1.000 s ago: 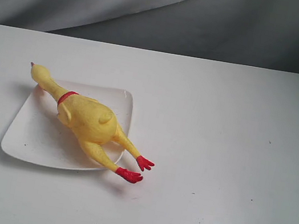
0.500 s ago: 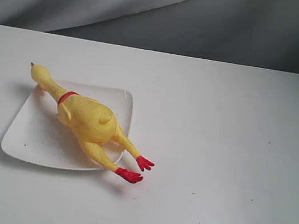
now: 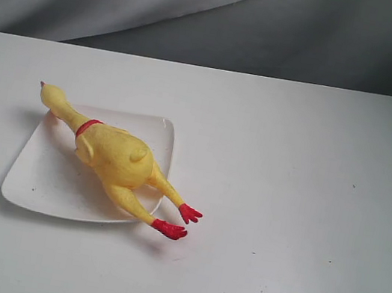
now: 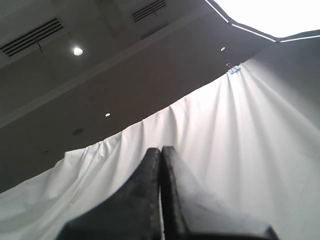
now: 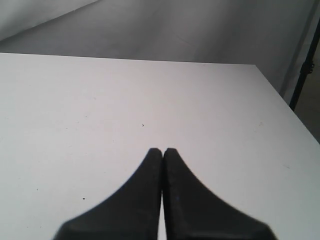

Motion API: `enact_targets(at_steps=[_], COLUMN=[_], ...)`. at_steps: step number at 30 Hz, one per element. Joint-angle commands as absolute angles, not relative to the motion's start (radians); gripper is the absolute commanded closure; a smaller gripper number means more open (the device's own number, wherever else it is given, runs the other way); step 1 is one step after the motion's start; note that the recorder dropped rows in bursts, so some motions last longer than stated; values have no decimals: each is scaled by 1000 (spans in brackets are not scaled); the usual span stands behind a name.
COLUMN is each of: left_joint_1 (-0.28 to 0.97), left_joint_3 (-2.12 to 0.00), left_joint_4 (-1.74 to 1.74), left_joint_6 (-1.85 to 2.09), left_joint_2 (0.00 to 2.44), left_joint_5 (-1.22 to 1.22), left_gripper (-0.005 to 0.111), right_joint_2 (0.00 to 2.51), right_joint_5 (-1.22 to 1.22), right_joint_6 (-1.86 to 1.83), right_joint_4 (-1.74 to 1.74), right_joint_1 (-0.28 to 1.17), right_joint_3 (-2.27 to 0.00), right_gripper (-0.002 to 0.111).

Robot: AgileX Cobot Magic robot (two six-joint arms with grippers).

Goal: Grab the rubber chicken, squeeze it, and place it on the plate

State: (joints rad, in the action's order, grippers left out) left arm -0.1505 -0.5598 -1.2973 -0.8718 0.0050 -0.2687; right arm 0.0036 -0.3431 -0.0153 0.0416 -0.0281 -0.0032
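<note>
The yellow rubber chicken (image 3: 113, 157) lies diagonally across the white square plate (image 3: 38, 179) on the table's left side. Its head reaches past the plate's far left corner and its red feet (image 3: 177, 220) hang over the near right edge onto the table. Neither arm shows in the exterior view. My left gripper (image 4: 161, 150) is shut with nothing in it and points up at a white curtain and the ceiling. My right gripper (image 5: 162, 151) is shut and empty, hovering over bare white tabletop with no chicken or plate in its view.
The white table (image 3: 299, 210) stretches out to the right of the plate. A grey cloth backdrop (image 3: 219, 14) hangs behind its far edge. In the right wrist view the table's corner (image 5: 256, 67) and a dark stand (image 5: 305, 65) appear.
</note>
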Motion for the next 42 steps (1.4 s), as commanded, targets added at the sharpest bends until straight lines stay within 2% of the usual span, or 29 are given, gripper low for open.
enact_targets(at_steps=[1,6,9,16,26,42], left_joint_1=[-152,-152,-152,-152,-152,-152], left_joint_3=[-533,-500,-499,-481,-240,0], left_joint_4=[-1087,-403,-205,-165,-165,-105], left_joint_6=[-770,-228,37,102,-44,-103], left_joint_2=[0,0,0,0,0,0], left_joint_5=[-189,22,133,270,149,138], left_gripper=[106,106,106,106,106,106], right_joint_2=[0,0,0,0,0,0], right_joint_5=[-341,-341,-341,-341,-341,-341], right_joint_6=[-16,-16,-16,-16,-13,-16], right_joint_4=[38,38,38,38,38,38], right_joint_1=[-34,-34,-34,-34,-34,-34], right_joint_3=[0,0,0,0,0,0], right_gripper=[108,108,108,108,108,108])
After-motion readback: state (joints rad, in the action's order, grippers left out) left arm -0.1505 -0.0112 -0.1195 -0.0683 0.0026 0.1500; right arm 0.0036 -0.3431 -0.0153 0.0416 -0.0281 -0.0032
